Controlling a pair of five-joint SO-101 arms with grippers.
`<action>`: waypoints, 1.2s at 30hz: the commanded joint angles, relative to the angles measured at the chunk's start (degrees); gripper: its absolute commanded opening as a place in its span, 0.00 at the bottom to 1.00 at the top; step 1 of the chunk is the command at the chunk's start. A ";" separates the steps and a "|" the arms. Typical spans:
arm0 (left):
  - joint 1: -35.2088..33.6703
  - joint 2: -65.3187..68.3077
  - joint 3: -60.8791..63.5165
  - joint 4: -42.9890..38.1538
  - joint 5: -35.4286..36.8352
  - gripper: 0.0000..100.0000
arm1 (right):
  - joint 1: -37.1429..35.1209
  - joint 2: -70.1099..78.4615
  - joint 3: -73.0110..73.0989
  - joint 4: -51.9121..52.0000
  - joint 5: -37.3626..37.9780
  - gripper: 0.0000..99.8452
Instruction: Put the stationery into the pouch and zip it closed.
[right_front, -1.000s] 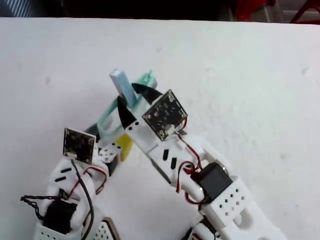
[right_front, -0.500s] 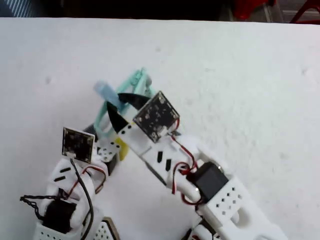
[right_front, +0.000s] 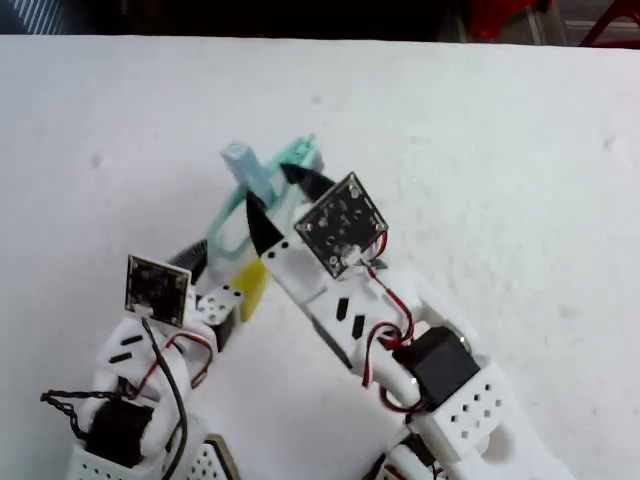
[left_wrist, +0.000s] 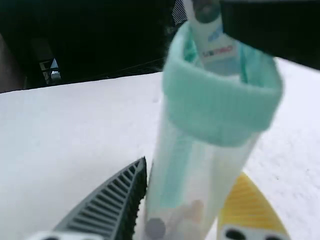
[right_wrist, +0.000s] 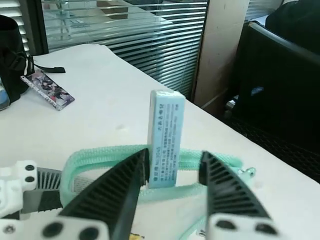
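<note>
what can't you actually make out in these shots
High view: lower half of the pouch, hidden under both arms.
Left wrist view: what lies inside the pouch, blurred through its clear wall.
Right wrist view: bottom end of the eraser, behind the pouch rim.

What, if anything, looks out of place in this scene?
The pale blue eraser sticks upright out of the open pouch instead of lying inside, so the zip probably could not close over it.

Clear glossy plastic pouch (left_wrist: 200, 175), mint cloth rim; matt white table (right_front: 500, 150)
</note>
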 joint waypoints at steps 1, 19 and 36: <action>0.13 -0.13 -0.26 -1.23 -0.70 0.23 | -0.75 -1.19 -2.55 -0.13 0.79 0.20; 0.22 -0.13 -0.18 -1.14 -0.70 0.23 | -4.53 21.58 -39.47 18.68 0.26 0.22; 0.22 -0.13 -0.35 -1.05 -0.70 0.23 | -3.56 23.60 -36.22 18.15 0.70 0.21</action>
